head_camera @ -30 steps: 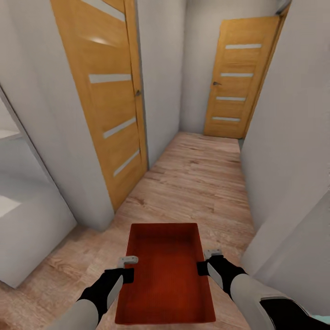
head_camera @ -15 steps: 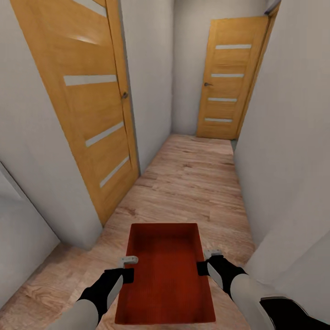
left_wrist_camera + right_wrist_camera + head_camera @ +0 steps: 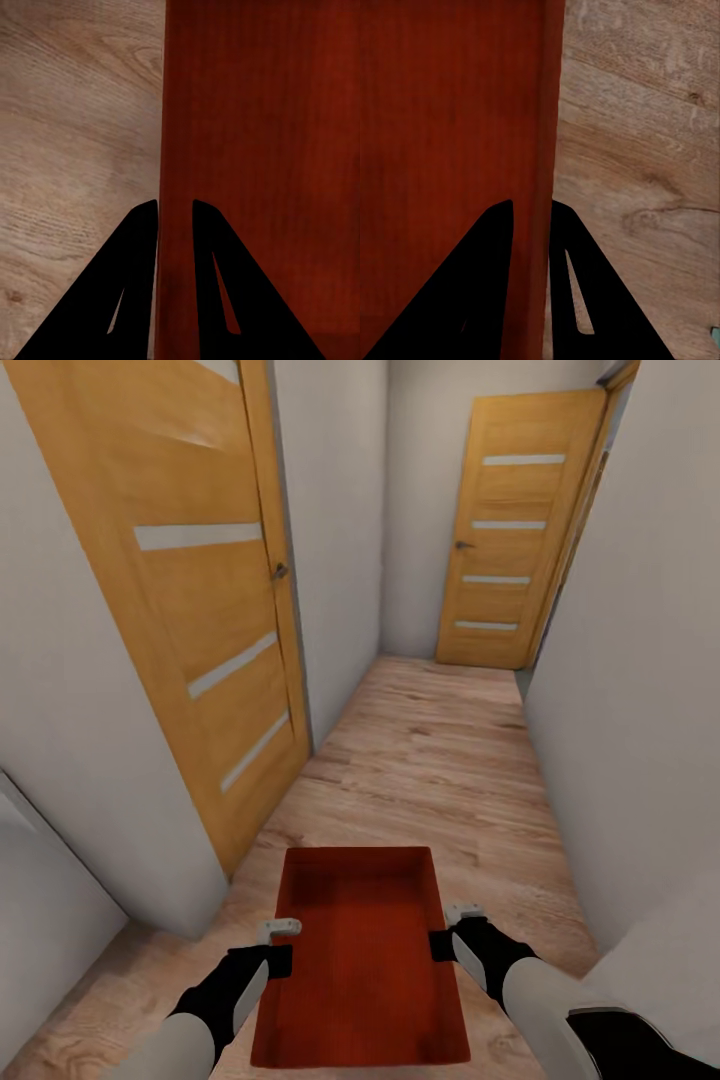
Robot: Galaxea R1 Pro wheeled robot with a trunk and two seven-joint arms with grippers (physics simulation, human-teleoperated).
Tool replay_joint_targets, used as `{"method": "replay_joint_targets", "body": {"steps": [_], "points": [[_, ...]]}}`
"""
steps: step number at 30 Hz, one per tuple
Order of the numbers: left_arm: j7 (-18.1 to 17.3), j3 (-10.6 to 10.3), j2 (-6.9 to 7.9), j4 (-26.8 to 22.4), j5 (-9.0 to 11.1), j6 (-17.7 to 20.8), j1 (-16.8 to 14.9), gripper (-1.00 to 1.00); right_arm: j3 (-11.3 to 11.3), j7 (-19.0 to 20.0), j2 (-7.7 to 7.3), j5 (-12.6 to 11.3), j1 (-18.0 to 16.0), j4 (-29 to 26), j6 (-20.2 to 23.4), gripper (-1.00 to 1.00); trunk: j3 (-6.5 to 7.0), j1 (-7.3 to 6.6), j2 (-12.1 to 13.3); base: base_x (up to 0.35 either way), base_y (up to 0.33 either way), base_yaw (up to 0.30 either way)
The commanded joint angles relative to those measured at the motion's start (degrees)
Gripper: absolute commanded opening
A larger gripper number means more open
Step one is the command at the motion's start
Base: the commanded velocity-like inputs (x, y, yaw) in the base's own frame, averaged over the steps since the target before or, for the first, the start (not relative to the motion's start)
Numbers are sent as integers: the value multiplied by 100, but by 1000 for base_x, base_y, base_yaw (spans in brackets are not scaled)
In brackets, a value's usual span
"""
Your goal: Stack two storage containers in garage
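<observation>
L hand [image 3: 175, 214] clamped on the storage container [image 3: 360, 950], one finger [image 3: 127, 285] outside its left wall, other inside. R hand [image 3: 531, 214] same deal on the right wall, pinched tight. Container's up off the wood-plank floor [image 3: 440, 760], level, betw both arms. Narrow hallway, white walls; wooden door [image 3: 200, 590] at left, another door [image 3: 510, 530] at far end.
</observation>
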Motion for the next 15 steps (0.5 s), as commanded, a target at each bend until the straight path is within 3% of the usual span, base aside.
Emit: {"method": "replay_joint_targets", "body": {"steps": [1,8,15], "points": [[-29,-117,84,10,166,113,3,-100,317,5,1,-125,-7,-27,29,-100,-5,3,-2,319,210,0],[-30,-109,83,10,166,104,5,-100,317,5,-4,-125,-7,-26,29,-100,-5,3,-2,264,112,-96],[-31,-100,82,10,166,103,4,-100,317,5,-5,-125,-7,-27,29,-100,-5,3,-2,44,11,-242]]}}
